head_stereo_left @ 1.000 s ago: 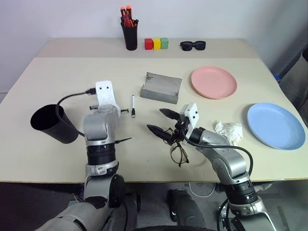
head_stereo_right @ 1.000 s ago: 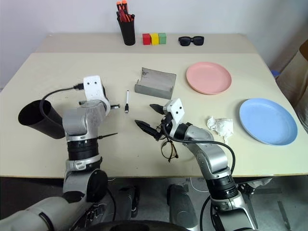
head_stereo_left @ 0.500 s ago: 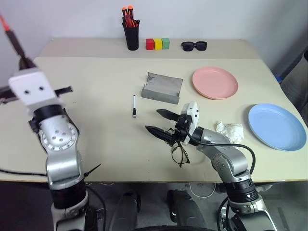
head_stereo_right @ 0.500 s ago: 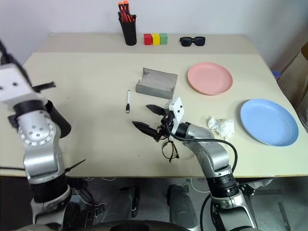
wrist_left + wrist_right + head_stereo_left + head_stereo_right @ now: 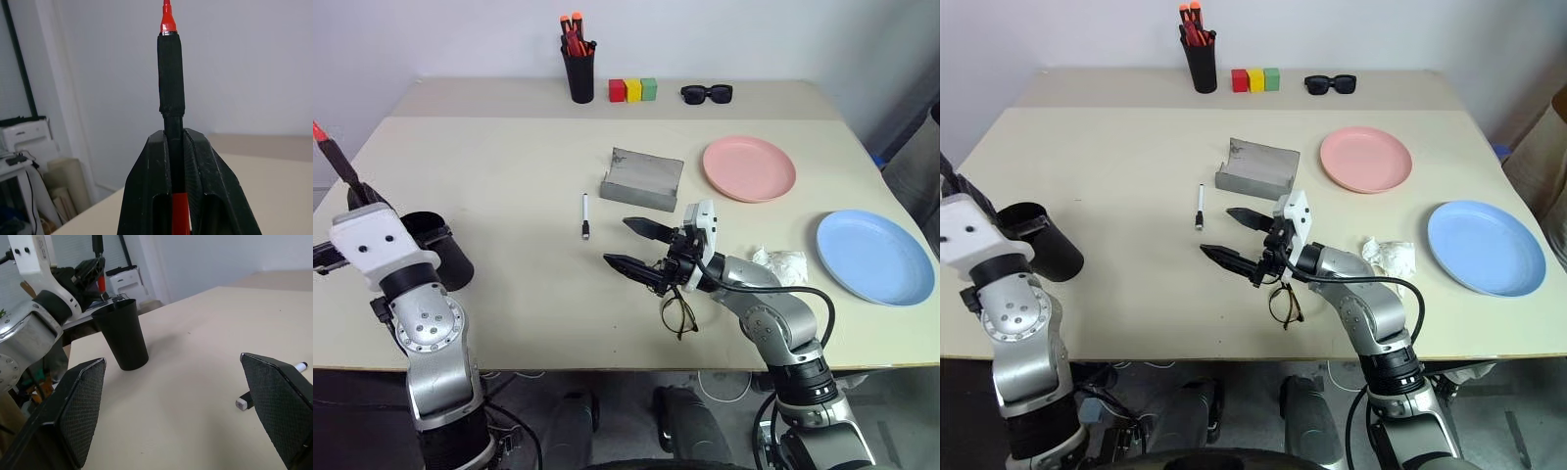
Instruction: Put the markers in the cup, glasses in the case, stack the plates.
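Observation:
My left gripper [image 5: 172,136] is shut on the red marker [image 5: 170,73], which has a black middle and points upward at the table's left edge [image 5: 333,155]. The black cup [image 5: 438,257] stands upright just right of that arm. The white marker [image 5: 585,215] lies on the table left of the grey case [image 5: 641,178], which stands open. My right gripper [image 5: 619,243] is open, hovering just left of the wire-framed glasses [image 5: 677,313] near the front edge. The pink plate [image 5: 749,166] and the blue plate [image 5: 874,255] lie apart on the right.
A black pen holder [image 5: 576,70] with orange-capped pens, three coloured blocks [image 5: 632,89] and black sunglasses [image 5: 706,93] line the far edge. A crumpled white tissue [image 5: 779,264] lies between the right arm and the blue plate.
My left arm has swung back and to the left from mid-table, tipping the red marker upward beside the cup. The right gripper has stayed open in about the same place.

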### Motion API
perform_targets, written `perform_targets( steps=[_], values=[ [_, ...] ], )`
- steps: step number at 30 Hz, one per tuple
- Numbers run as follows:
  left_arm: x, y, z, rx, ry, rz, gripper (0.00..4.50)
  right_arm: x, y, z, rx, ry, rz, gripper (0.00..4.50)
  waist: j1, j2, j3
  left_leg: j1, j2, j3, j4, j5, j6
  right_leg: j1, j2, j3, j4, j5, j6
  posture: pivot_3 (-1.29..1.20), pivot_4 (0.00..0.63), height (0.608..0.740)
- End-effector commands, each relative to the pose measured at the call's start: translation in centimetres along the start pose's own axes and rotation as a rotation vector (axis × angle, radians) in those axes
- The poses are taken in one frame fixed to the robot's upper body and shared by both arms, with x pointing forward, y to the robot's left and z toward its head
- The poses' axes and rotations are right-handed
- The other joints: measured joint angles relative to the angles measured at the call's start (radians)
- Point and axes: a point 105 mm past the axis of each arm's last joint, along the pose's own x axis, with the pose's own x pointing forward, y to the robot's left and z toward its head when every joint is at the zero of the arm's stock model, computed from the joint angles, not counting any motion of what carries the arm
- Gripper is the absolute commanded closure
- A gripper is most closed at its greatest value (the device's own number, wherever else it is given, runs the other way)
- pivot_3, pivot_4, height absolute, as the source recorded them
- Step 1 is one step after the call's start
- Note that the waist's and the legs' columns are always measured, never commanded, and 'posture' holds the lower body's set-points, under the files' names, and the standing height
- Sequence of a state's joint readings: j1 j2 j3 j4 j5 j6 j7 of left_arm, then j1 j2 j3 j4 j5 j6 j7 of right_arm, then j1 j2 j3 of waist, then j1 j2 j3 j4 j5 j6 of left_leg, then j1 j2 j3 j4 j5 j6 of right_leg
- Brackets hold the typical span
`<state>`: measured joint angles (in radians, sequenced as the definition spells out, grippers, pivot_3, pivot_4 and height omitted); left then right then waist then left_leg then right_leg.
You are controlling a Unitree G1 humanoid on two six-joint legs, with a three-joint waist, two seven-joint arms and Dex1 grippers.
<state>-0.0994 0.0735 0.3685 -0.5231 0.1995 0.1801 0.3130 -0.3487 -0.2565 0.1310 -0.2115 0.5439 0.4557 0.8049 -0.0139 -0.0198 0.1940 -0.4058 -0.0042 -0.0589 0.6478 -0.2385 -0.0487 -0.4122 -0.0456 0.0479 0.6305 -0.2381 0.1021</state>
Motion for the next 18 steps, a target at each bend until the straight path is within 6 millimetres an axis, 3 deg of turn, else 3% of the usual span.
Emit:
perform_targets(
  steps=[1,5,10,14,16,18],
  values=[
    [-0.1,0.6,0.3,-0.011,-0.018,0.031,3.3,0.1,0.3,0.9,-0.04,-0.034,0.005,0.0,0.0,0.0,0.0,0.0,0.0,0.0,0.0,0.0,0.0,0.0,0.0,0.0,0.0,0.0,0.0,0.0,0.15,0.74],
    [-0.1,0.4,0.1,-0.014,-0.009,0.032,1.36,0.1,0.3,0.9,-0.04,-0.035,0.0,0.0,0.0,0.0,0.0,0.0,0.0,0.0,0.0,0.0,0.0,0.0,0.0,0.0,0.0,0.0,0.0,0.0,0.15,0.74],
    [0.0,-0.2,0.2,-0.041,-0.01,0.02,1.36,0.1,0.3,0.8,-0.04,-0.035,-0.004,0.0,0.0,0.0,0.0,0.0,0.0,0.0,0.0,0.0,0.0,0.0,0.0,0.0,0.0,0.0,0.0,0.0,0.15,0.74],
    [0.5,-2.4,2.0,-0.118,-0.065,-0.08,1.36,0.0,0.0,0.8,-0.039,-0.03,-0.019,0.0,0.002,0.0,0.0,0.0,0.0,0.0,0.0,0.0,0.0,0.0,0.0,0.0,0.0,0.0,0.0,0.0,0.15,0.74],
    [0.6,-6.3,4.4,-0.225,-0.114,-0.279,1.36,-0.2,-0.2,0.6,-0.037,-0.026,-0.035,0.0,0.005,0.0,0.0,0.0,0.0,0.0,0.0,0.0,0.0,0.0,0.0,0.0,0.0,0.0,0.0,0.0,0.15,0.74],
    [-0.3,-10.5,5.4,-0.331,-0.057,-0.507,1.36,-0.5,-0.5,0.5,-0.038,-0.023,-0.055,0.0,0.006,0.0,0.0,-0.001,0.0,-0.001,0.001,0.0,0.0,0.0,0.0,-0.001,0.0,0.0,0.0,0.0,0.15,0.74]
  ],
)
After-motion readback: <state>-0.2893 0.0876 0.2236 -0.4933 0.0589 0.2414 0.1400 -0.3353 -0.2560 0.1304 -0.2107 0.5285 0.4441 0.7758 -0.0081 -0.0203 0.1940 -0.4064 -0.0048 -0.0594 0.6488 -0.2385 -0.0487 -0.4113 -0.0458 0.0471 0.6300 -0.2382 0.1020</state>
